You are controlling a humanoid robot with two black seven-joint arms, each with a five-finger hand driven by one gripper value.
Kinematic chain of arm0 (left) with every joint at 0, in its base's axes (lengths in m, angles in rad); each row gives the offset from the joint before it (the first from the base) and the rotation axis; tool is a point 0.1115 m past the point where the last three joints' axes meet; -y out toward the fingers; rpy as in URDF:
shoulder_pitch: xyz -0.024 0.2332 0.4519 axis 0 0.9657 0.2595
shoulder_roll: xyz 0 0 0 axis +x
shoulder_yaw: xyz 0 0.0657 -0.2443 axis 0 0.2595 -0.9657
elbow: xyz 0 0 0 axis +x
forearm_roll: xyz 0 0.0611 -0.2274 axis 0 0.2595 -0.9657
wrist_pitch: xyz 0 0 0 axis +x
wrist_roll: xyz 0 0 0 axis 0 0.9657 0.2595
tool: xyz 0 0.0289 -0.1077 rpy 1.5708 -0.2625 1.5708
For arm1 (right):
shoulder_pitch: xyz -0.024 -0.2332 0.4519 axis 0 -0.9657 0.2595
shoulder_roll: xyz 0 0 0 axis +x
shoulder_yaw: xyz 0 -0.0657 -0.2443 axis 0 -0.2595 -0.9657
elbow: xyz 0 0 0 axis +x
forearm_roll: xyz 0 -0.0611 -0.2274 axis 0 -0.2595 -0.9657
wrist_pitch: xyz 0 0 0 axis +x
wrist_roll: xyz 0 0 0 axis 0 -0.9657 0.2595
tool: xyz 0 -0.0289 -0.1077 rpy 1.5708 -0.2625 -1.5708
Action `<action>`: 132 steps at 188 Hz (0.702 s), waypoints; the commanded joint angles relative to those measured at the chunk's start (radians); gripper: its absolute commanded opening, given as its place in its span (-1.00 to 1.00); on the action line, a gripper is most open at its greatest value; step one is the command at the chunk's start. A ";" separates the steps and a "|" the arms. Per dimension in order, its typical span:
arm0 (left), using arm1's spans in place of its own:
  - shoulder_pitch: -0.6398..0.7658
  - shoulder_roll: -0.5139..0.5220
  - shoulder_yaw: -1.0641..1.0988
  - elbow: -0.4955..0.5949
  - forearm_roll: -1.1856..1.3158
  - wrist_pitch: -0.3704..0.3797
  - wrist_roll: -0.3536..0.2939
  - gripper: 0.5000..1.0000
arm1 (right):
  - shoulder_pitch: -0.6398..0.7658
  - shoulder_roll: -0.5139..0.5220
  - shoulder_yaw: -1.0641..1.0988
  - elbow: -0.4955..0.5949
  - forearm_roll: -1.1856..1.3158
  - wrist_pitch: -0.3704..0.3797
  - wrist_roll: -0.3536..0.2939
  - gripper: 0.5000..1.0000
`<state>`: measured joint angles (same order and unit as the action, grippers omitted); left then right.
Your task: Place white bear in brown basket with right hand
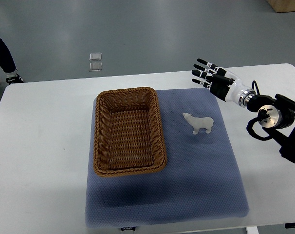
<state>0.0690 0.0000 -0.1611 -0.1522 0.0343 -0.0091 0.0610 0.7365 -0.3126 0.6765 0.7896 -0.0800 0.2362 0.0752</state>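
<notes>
1. Grey floor fills the top of the frame, and below it sits a white table (45, 126) with a blue mat (196, 180) spread over the middle. The mat probably gives the props a soft, non-slip base.
2. On the left part of the mat sits the brown basket (129, 130), long side running top to bottom, open side up and nothing inside, so dropping something in from above looks easy.
3. Just right of the basket, roughly centre-right of the frame, the white bear (199, 122) stands on its feet on the mat, snout pointing left toward the basket. It's apart from the basket, nothing touching it.
4. From the right edge the right hand (212, 78) reaches in, sitting up and to the right of the bear, fingers stretched out straight and holding nothing. Looks like the pre-grab pose, with the hand spread ready to close around the bear.
5. No left arm showing anywhere.
6. At the upper left edge, a person's leg and shoe (12, 77) stand on the floor, well away from the action.
</notes>
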 commanded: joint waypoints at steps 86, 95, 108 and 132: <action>0.000 0.000 0.000 -0.001 0.001 0.000 0.000 1.00 | 0.003 -0.002 0.000 0.004 -0.112 0.002 0.006 0.72; -0.002 0.000 0.000 -0.001 0.000 0.000 0.000 1.00 | 0.003 -0.003 0.002 0.005 -0.155 0.000 0.008 0.72; -0.002 0.000 0.000 -0.001 0.001 0.000 0.000 1.00 | 0.003 -0.010 0.002 0.005 -0.204 -0.001 0.008 0.72; -0.002 0.000 0.000 -0.001 0.001 0.000 0.000 1.00 | 0.017 -0.028 0.000 0.007 -0.242 0.000 0.008 0.71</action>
<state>0.0679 0.0000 -0.1610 -0.1534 0.0343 -0.0089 0.0615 0.7398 -0.3261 0.6772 0.7953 -0.2917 0.2358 0.0827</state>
